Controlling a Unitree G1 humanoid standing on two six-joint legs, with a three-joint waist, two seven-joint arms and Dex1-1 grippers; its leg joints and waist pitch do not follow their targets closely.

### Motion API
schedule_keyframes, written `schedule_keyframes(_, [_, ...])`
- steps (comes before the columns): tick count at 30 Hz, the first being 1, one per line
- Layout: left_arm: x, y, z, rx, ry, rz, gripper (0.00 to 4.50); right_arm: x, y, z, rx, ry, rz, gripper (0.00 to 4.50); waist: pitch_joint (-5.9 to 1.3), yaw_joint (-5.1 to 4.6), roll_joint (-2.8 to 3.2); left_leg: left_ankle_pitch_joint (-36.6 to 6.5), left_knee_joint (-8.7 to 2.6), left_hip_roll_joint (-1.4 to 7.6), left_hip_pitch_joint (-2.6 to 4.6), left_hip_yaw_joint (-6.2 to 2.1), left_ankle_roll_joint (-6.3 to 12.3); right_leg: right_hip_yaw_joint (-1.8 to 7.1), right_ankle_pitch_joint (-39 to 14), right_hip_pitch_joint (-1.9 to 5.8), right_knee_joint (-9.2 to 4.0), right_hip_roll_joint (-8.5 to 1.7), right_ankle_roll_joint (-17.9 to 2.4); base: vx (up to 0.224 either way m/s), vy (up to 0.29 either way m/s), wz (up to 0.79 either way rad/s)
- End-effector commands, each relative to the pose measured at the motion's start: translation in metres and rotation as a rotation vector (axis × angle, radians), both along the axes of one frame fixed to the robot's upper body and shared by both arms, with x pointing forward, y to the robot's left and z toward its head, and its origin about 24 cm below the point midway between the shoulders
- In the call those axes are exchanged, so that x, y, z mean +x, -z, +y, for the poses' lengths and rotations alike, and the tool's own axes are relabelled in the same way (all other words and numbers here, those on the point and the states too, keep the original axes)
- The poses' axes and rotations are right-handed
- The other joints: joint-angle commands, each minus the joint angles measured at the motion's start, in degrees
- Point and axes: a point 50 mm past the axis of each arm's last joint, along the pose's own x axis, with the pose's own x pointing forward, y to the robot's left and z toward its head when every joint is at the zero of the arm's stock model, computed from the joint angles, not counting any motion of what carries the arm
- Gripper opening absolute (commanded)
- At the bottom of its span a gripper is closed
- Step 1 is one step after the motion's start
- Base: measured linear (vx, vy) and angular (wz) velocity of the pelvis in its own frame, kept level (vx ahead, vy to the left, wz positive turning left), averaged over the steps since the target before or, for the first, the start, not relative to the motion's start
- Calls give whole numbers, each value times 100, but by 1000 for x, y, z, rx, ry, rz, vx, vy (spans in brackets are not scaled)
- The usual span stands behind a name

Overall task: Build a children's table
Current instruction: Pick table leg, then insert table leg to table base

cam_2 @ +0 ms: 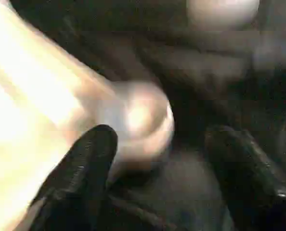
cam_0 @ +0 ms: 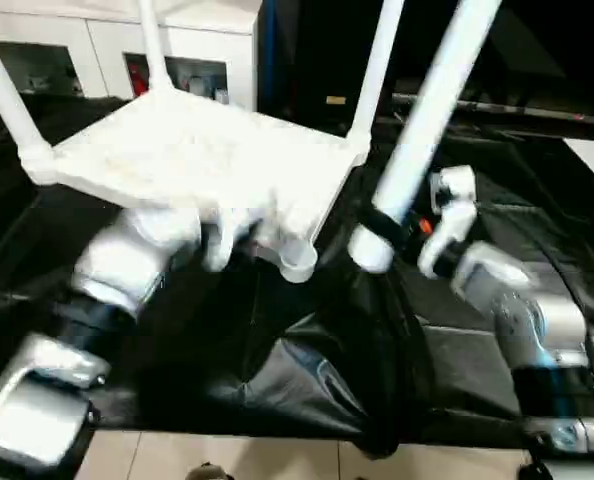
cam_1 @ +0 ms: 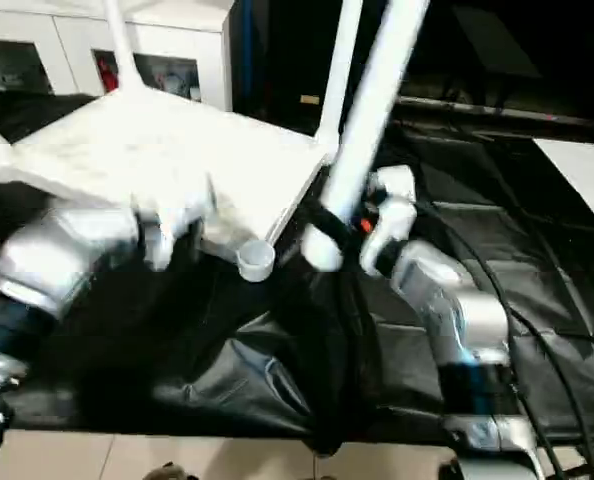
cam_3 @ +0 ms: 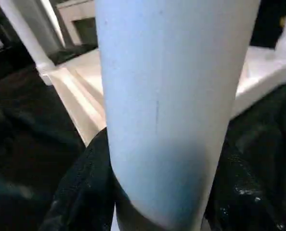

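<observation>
The children's table top [cam_0: 197, 150] lies upside down on a black cloth, white, with three legs standing up from its corner sockets: one at the far left [cam_0: 2, 90], one at the back [cam_0: 152, 45], one at the back right [cam_0: 375, 70]. The near corner socket [cam_0: 297, 263] has no leg in it. My right gripper [cam_0: 385, 228] is shut on the fourth leg [cam_0: 427, 110] close to its lower end, which hangs tilted just to the right of that socket. My left gripper [cam_2: 164, 144] is open at the top's near edge, its black fingers [cam_2: 85, 163] apart on either side of the socket [cam_2: 143, 125].
A white glass-door cabinet [cam_0: 97, 50] stands behind the table top. The black cloth [cam_0: 307, 370] is bunched into folds in front of the socket, and light floor [cam_0: 227, 460] shows at its near edge. Cables [cam_1: 537, 330] run past my right forearm.
</observation>
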Motion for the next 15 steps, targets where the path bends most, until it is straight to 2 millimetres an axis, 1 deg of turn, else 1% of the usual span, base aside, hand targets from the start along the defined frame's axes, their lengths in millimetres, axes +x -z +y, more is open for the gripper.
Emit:
schedule_keyframes(1, [8, -14, -3, 55, 59, -79, 370, 0, -9, -4, -7, 17, -39, 191, -462, -16, 57, -616, -411, 66, 61, 15, -233, 243, -775, 377, -310, -315, -817, 0, 0, 0])
schedule_keyframes(2, [11, -12, 2, 116, 62, -86, 382, -1, -9, -4, -13, 15, -39, 191, -453, -17, 70, -778, -412, 71, 77, 19, -222, 244, -923, 367, -331, -325, -889, 0, 0, 0])
schedule_keyframes(3, [13, -12, 4, 138, 64, -87, 385, -1, -9, -4, -15, 14, -40, 191, -441, -18, 60, -858, -411, 61, 80, 27, -213, 245, -1044, 360, -355, -319, -866, 0, 0, 0])
schedule_keyframes(4, [14, -12, 5, 150, 58, -93, 390, -1, -8, -4, -16, 14, -40, 191, -449, -14, 61, -895, -414, 69, 81, 17, -231, 246, -1098, 378, -338, -335, -868, 0, 0, 0])
schedule_keyframes(5, [17, -12, 7, 179, 48, -111, 399, -2, -8, -4, -18, 13, -41, 191, -436, -17, 55, -932, -420, 72, 76, 19, -230, 247, -1201, 370, -363, -337, -852, 0, 0, 0])
schedule_keyframes(6, [26, -14, 9, 233, 33, -166, 409, -2, -8, -4, -21, 14, -43, 191, -440, -23, 53, -965, -417, 71, 81, 16, -230, 246, -1246, 371, -363, -332, -827, 0, 0, 0])
schedule_keyframes(7, [26, -14, 9, 233, 33, -166, 419, -2, -8, -4, -21, 14, -43, 191, -439, -17, 46, -958, -410, 54, 71, 17, -208, 245, -1277, 376, -382, -327, -789, 0, 0, 0])
schedule_keyframes(8, [30, -15, 10, 255, 21, -204, 419, -3, -7, -5, -21, 14, -43, 191, -447, -15, 46, -946, -410, 63, 77, 14, -225, 247, -1256, 380, -360, -334, -785, 0, 0, 0])
schedule_keyframes(10, [35, -15, 8, 264, 17, -225, 425, -4, -7, -4, -21, 12, -40, 191, -454, 0, 29, -872, -402, 55, 62, 10, -187, 247, -1225, 394, -370, -345, -766, 0, 0, 0])
schedule_keyframes(11, [36, -15, 7, 274, 22, -227, 425, -5, -6, -4, -22, 8, -38, 191, -457, 8, 4, -823, -400, 69, 62, 10, -175, 247, -1151, 389, -356, -352, -820, 0, 0, 0])
schedule_keyframes(12, [37, -13, 6, 279, 24, -215, 425, -5, -6, -4, -23, 6, -36, 191, -459, 9, 0, -801, -399, 74, 60, 11, -168, 247, -1111, 393, -343, -357, -849, 0, 0, 0])
schedule_keyframes(13, [38, -11, 5, 284, 23, -205, 425, -5, -6, -4, -24, 5, -35, 191, -461, 24, 9, -742, -391, 68, 60, 15, -137, 246, -1034, 391, -338, -357, -893, 0, 0, 0])
schedule_keyframes(14, [39, -9, 4, 291, 16, -198, 425, -6, -6, -4, -26, 2, -34, 191, -465, 24, -4, -689, -390, 73, 57, 18, -109, 247, -929, 394, -319, -355, -945, 0, 0, 0])
schedule_keyframes(15, [39, -8, 4, 294, 14, -197, 425, -6, -6, -4, -26, 2, -34, 191, -469, 31, 0, -656, -385, 75, 58, 18, -90, 249, -863, 395, -313, -357, -969, 0, 0, 0])
